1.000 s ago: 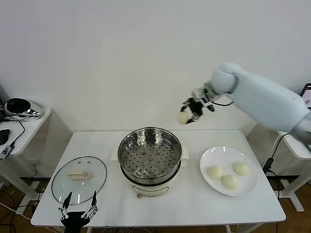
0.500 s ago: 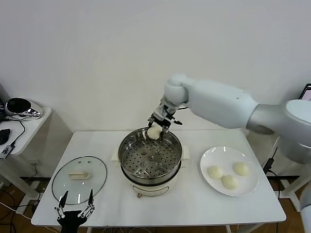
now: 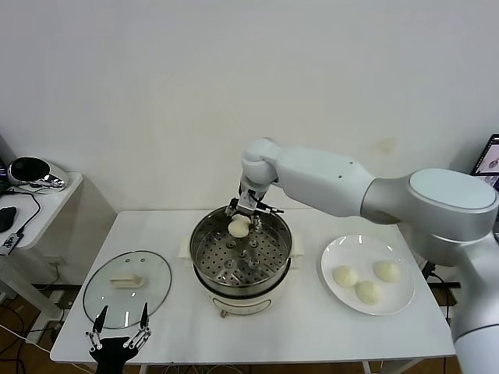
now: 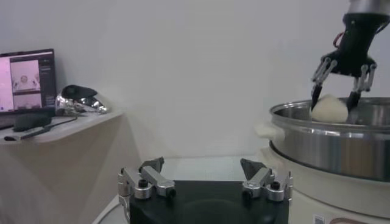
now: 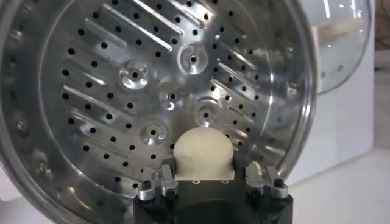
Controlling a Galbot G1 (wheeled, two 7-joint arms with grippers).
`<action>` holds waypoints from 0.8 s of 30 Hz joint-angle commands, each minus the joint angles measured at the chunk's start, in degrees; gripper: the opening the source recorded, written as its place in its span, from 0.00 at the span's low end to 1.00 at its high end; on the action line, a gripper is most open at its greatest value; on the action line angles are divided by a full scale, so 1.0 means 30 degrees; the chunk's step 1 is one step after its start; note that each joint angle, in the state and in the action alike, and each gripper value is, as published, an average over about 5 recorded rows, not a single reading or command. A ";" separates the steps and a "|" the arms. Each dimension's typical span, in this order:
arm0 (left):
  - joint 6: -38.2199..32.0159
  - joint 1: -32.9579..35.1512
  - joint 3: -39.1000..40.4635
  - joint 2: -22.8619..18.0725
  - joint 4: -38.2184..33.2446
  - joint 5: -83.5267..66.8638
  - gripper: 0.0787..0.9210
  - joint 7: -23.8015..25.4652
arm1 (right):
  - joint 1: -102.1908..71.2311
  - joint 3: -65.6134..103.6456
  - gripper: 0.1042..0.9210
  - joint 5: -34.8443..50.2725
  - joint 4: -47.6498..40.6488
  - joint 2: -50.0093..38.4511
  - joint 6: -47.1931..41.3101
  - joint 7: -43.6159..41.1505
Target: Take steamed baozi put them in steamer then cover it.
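Right gripper (image 3: pixel 241 216) over the far rim of the steamer (image 3: pixel 242 257), fingers clamped around one baozi (image 3: pixel 238 227), a smooth pale cream ball held just above the perforated tray (image 5: pixel 140 91). Steamer is a shiny steel pot on a cream base, mid-table. Three more baozi (image 3: pixel 366 281) sit on the white plate (image 3: pixel 394 304) to its right. Glass cover (image 3: pixel 127 288) lies flat to its left. Left gripper (image 3: pixel 118 337) parked at the near table edge, fingers spread.
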 commanded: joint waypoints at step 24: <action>0.0001 0.0296 -0.0031 0.0013 -0.0732 -0.0016 0.88 -0.0015 | 0.5303 -0.1335 0.88 0.7380 0.8149 -0.6385 -1.1105 -0.2401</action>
